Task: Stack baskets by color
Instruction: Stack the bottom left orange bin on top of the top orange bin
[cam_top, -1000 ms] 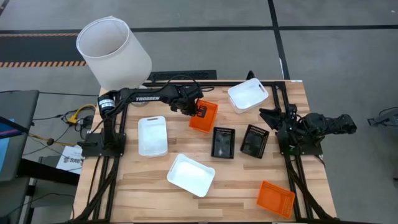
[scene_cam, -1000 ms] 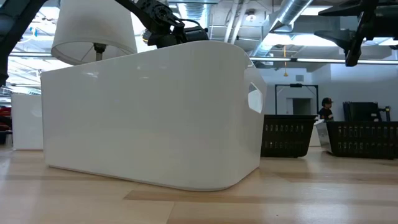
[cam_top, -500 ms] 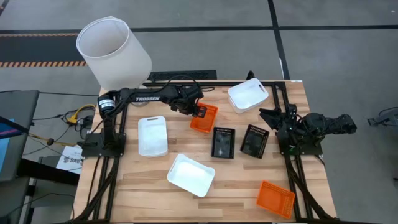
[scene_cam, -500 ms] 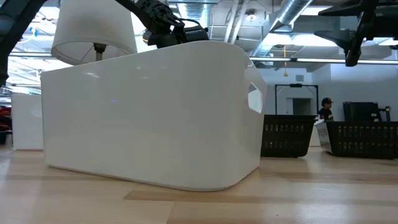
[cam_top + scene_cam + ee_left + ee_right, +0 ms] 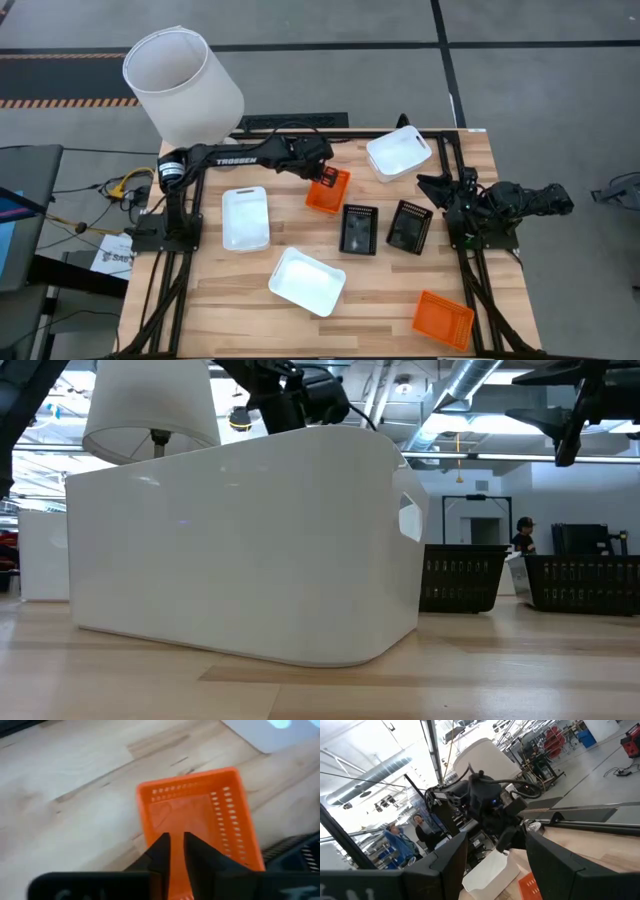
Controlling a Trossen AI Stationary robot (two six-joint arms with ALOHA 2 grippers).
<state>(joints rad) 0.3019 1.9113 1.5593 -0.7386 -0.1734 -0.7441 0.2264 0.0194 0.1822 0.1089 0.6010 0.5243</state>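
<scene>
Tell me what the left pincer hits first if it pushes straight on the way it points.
Likely the orange basket directly under the left pincer; its closed tips hover above the basket's open inside.

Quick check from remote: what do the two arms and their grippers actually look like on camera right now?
Both arms are dark, nearly black, with jointed links. The left arm carries white TROSSEN lettering along its link and loose black cables looping over the wrist. The left gripper has two slim, flat black fingers. The right gripper shows broad, blocky black fingers.
</scene>
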